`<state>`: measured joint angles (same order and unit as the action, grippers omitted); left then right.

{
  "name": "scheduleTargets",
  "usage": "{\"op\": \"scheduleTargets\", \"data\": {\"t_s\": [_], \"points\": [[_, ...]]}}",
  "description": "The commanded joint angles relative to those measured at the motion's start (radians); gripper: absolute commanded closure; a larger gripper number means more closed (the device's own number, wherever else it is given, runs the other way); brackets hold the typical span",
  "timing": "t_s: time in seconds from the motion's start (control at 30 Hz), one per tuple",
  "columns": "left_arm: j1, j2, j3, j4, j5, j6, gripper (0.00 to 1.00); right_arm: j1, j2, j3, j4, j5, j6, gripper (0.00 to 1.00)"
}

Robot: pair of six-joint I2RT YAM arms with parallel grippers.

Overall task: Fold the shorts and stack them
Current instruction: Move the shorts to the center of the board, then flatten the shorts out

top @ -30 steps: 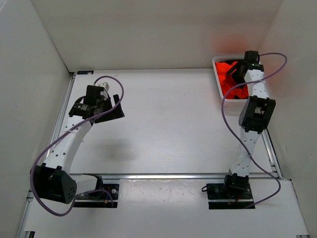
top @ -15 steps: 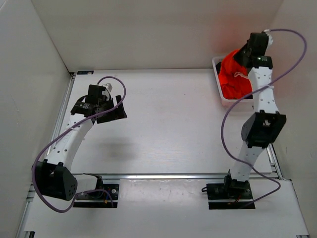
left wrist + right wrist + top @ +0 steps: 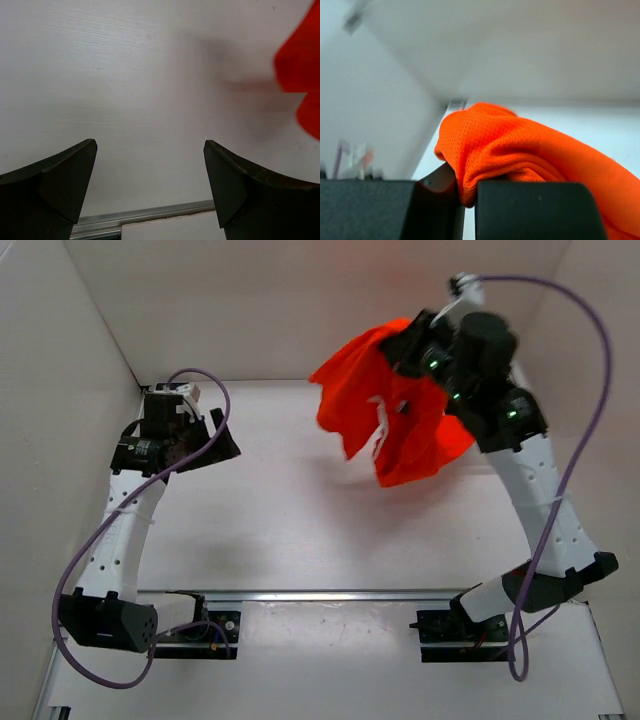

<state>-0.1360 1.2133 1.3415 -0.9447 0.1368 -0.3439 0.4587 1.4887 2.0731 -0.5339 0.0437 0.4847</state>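
Nearest, the left gripper (image 3: 150, 170) was seen with its jaws spread wide over the bare table (image 3: 300, 530), nothing between them. Farther back, the shorts (image 3: 400, 415) were held well above the table's far right part, bunched and dangling, a fold pinched between the closed fingers of the right gripper (image 3: 465, 197). A white drawstring (image 3: 381, 430) was seen hanging at the front. The step was judged to be bringing the garment to the middle for spreading. It would best be lowered slowly, hem first, and dragged flat. The waistband's free corner should be taken by the left gripper before any fold is attempted.
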Motion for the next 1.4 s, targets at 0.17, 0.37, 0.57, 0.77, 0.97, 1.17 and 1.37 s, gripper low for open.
{"op": "scheduleTargets", "data": {"t_s": [0.17, 0.37, 0.57, 0.77, 0.97, 1.17, 1.37], "points": [[0.099, 0.009, 0.118, -0.128, -0.036, -0.023, 0.01, 0.327, -0.054, -0.479, -0.080, 0.087, 0.012, 0.38], [0.110, 0.035, -0.013, -0.036, 0.058, -0.043, 0.35, 0.248, -0.249, -0.721, -0.116, 0.117, 0.093, 0.54], [0.064, 0.221, 0.011, 0.011, 0.057, -0.076, 0.76, 0.262, -0.234, -0.818, -0.124, 0.067, 0.137, 0.58], [0.032, 0.561, 0.247, 0.006, 0.027, -0.098, 0.28, 0.392, -0.009, -0.702, -0.112, 0.056, 0.124, 0.28], [-0.013, 0.827, 0.486, -0.066, -0.018, -0.107, 0.26, 0.503, 0.264, -0.448, -0.112, 0.140, -0.024, 0.03], [-0.022, 0.982, 0.596, -0.106, -0.065, -0.116, 0.26, 0.503, 0.510, -0.239, -0.112, 0.131, -0.119, 0.05], [-0.022, 1.055, 0.642, -0.124, -0.054, -0.116, 0.60, 0.482, 0.665, -0.130, -0.121, 0.084, -0.110, 0.45]]}}
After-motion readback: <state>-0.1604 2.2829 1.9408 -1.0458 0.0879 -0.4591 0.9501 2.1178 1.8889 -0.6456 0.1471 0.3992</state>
